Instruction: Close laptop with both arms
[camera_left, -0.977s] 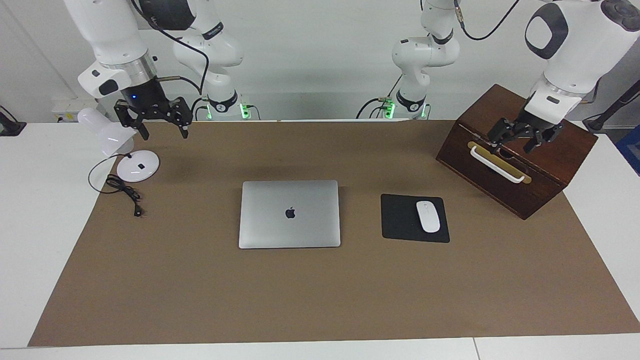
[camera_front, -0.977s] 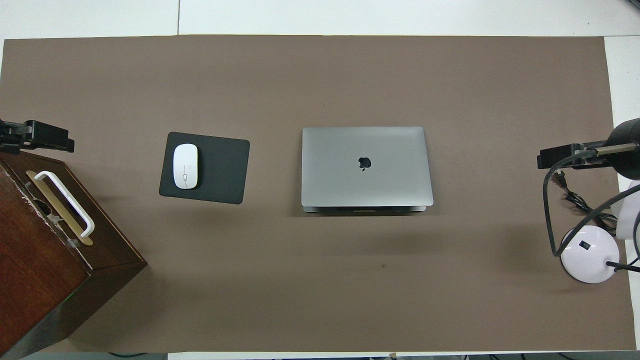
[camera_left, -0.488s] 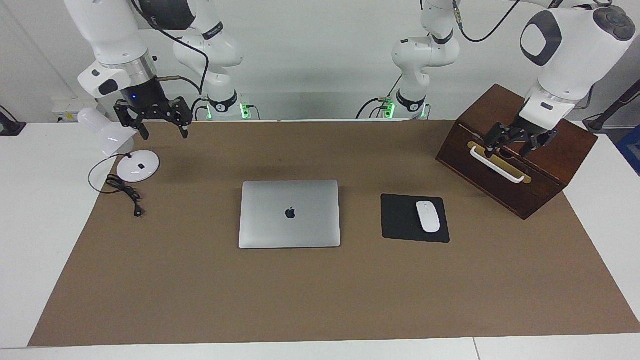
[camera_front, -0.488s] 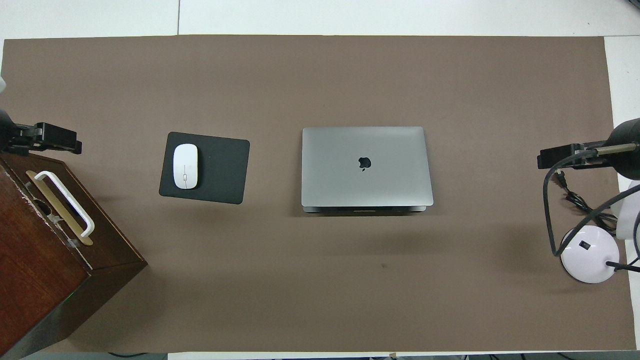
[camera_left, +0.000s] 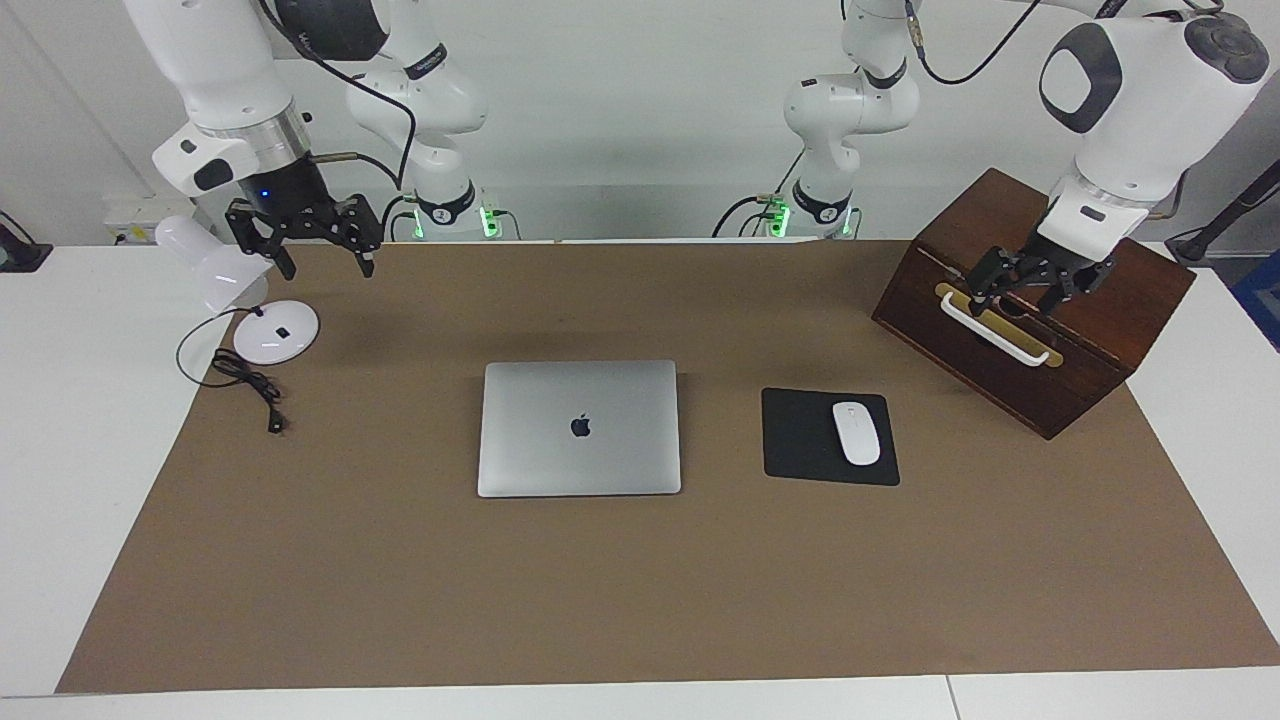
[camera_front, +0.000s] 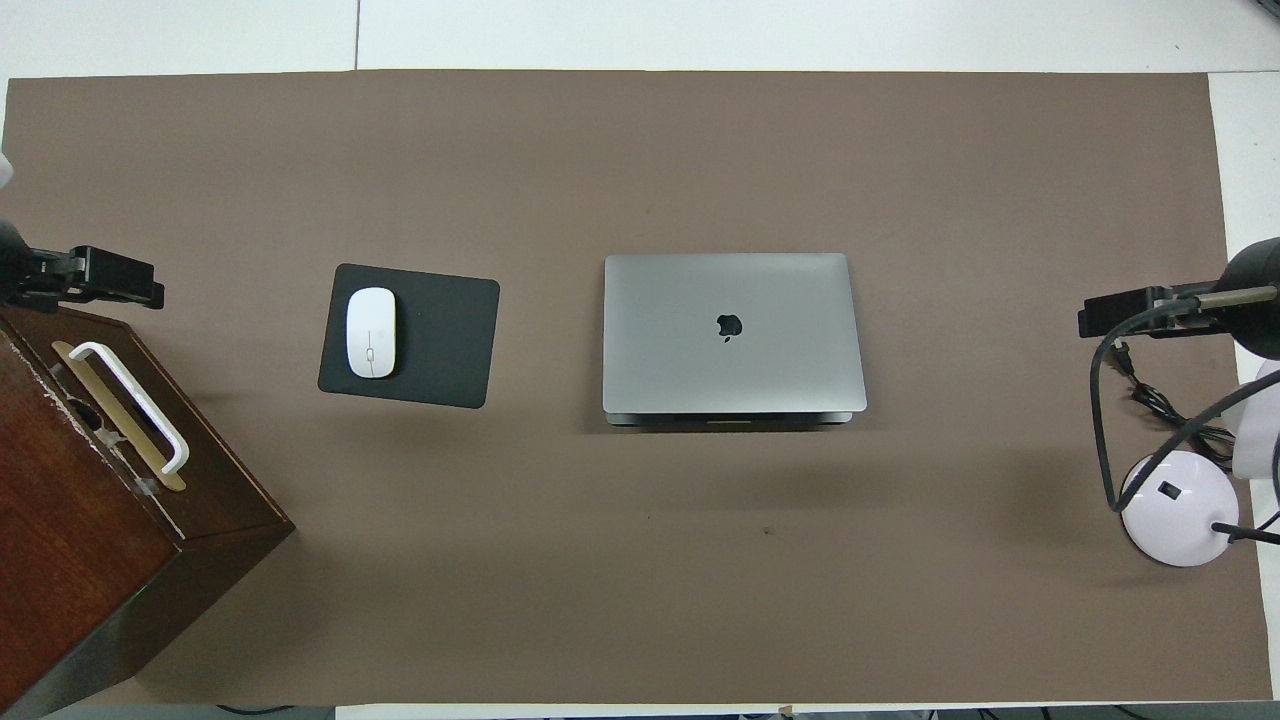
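Note:
The silver-grey laptop lies shut and flat in the middle of the brown mat, its lid with the dark apple logo facing up. Both arms hang in the air, well apart from it. My left gripper hovers open over the wooden box, just above its white handle. At the right arm's end of the table my right gripper hangs open beside the lamp. Neither gripper holds anything.
A black mouse pad with a white mouse lies beside the laptop toward the left arm's end. A dark wooden box stands there. A white desk lamp and its black cable sit at the right arm's end.
My left gripper has stayed nearly still over the box. The right gripper stayed nearly still too. The laptop has not moved.

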